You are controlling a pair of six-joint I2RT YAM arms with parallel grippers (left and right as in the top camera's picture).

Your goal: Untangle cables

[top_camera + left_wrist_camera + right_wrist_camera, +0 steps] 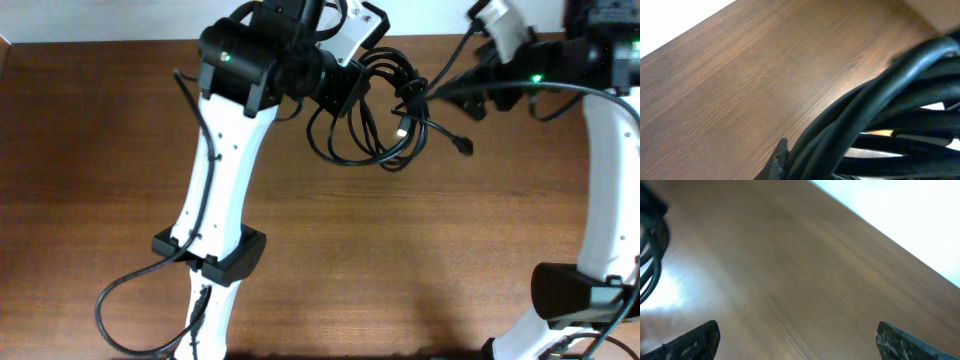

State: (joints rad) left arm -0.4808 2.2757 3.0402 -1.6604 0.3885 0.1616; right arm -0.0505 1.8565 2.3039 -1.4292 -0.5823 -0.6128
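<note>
Left claw (345, 88): clamped on the cables (404, 92); in the left wrist view one finger (780, 159) showed pressed against the bundle, and the other was hidden behind it.
Right claw (797, 341): spread wide apart, holding nothing, with bare wood between its two fingers.
Right claw position: just right of the tangle in the overhead view, pointing toward it; whether it touched a cord could not be told.
Cables: a bunch of black loops near the far edge of the worktop (400, 260), between the two claws, packed tight at the left claw and opening into wider loops toward the near side.
Plug ends: one pale metal tip (401, 128) inside the loops; one black plug (464, 146) sticking out to the right.
Worktop: brown wood grain.
</note>
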